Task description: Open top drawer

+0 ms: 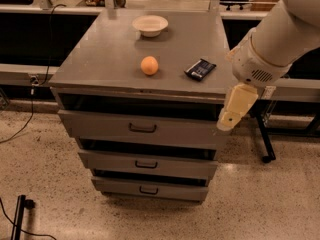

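Note:
The top drawer (100,126) is the widest grey metal front of three, just under the cabinet top, with a small dark bail handle (142,128) at its centre. A dark gap shows above its front. My gripper (234,109) is cream-coloured and hangs from the white arm (272,44) at the cabinet's front right corner. It sits level with the top drawer's right end, to the right of the handle and apart from it. It holds nothing that I can see.
On the cabinet top (100,59) lie an orange (149,65), a dark snack packet (200,69) and a white bowl (150,25). Two narrower drawers (146,164) (148,189) sit below. A black stand leg (264,141) is on the right and a cable (20,126) on the left floor.

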Available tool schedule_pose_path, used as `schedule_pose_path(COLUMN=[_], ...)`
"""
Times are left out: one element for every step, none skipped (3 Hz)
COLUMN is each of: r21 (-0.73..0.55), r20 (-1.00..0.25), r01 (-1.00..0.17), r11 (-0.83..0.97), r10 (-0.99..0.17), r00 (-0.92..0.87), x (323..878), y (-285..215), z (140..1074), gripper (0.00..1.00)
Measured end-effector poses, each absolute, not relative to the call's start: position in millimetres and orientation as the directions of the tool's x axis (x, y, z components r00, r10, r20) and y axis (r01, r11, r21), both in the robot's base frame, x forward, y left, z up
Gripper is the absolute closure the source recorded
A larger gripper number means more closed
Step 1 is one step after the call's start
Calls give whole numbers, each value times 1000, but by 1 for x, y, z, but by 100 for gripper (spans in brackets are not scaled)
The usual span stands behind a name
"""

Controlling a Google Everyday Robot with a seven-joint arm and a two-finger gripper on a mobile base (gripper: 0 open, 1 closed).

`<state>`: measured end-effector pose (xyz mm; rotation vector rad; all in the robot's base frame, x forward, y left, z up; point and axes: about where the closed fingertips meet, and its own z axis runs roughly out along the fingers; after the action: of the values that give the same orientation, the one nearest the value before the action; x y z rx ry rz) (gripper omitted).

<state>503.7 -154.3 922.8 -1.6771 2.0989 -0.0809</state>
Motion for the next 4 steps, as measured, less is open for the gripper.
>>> schedule_pose_path(r21=[-280,-319,-370,-386], r20=[-321,-386,-435,-453], r01=[-938,-934,-920,-918], r11=[204,162,131,93], r10=[-941,-922,-899,-886], r00=[-109,-28,47,101], x=[496,502,516,531], y=[-143,-129,-108,-85], z=[877,828,800,777], gripper=[0,0,0,0])
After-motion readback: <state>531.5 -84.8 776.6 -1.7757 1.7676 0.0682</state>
